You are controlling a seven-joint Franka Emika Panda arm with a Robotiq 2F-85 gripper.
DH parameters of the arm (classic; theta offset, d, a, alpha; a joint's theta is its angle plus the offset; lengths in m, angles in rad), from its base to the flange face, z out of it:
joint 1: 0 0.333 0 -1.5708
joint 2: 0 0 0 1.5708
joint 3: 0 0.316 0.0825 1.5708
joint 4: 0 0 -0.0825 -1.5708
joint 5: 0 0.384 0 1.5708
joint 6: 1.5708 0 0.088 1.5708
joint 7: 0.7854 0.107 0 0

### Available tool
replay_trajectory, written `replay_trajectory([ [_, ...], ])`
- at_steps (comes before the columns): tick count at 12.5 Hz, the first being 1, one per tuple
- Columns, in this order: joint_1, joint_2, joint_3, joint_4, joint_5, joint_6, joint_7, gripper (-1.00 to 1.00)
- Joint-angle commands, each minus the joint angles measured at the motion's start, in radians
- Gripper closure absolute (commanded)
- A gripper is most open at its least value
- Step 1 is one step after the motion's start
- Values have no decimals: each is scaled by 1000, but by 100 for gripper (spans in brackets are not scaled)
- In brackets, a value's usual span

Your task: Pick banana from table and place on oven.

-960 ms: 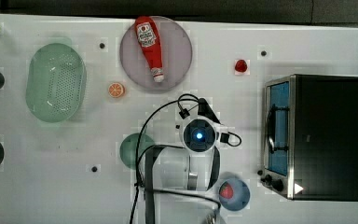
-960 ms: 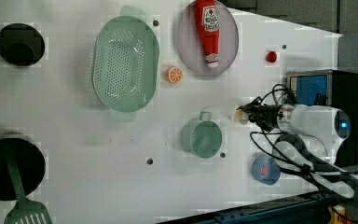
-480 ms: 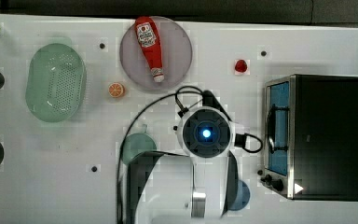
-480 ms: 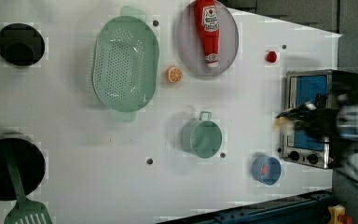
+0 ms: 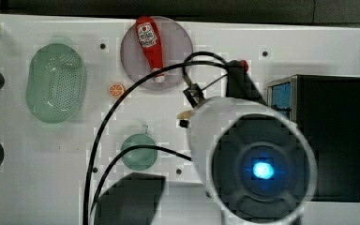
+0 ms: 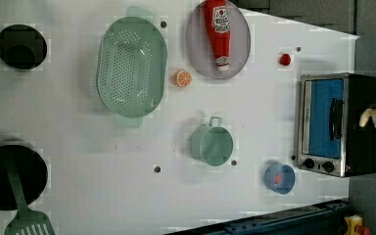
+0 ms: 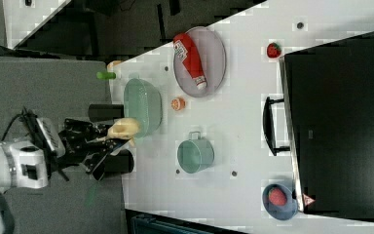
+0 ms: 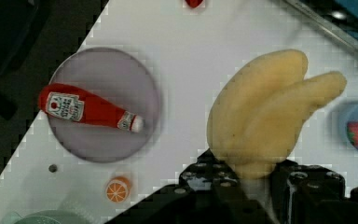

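Pale yellow, the banana [image 8: 265, 116] is clamped by its stem end between the fingers of the gripper [image 8: 256, 179], raised well clear of the table [image 6: 254, 112]. The step in hand appears to be the carry to the oven [image 6: 362, 122]. For a sound placement, the arm should centre the fruit over the black top, descend until it touches, then release, keeping away from the edges.

Dark grey floor [image 6: 372, 29] beyond the white surface's edges in the left view. Grey floor [image 7: 48, 83] and black frame legs [image 7: 126, 19] on the right view's left. Blue rail [image 6: 284, 226] along the left view's bottom edge. Even, shadow-soft lighting.
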Motion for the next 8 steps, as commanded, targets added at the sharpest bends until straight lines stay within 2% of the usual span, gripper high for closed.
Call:
replay_trajectory([
  [1, -32, 92, -121, 53, -35, -40, -88, 48],
  [5, -43, 215, -295, 150, -69, -36, -434, 48],
  [8, -51, 295, -425, 158, -69, 72, -588, 48],
])
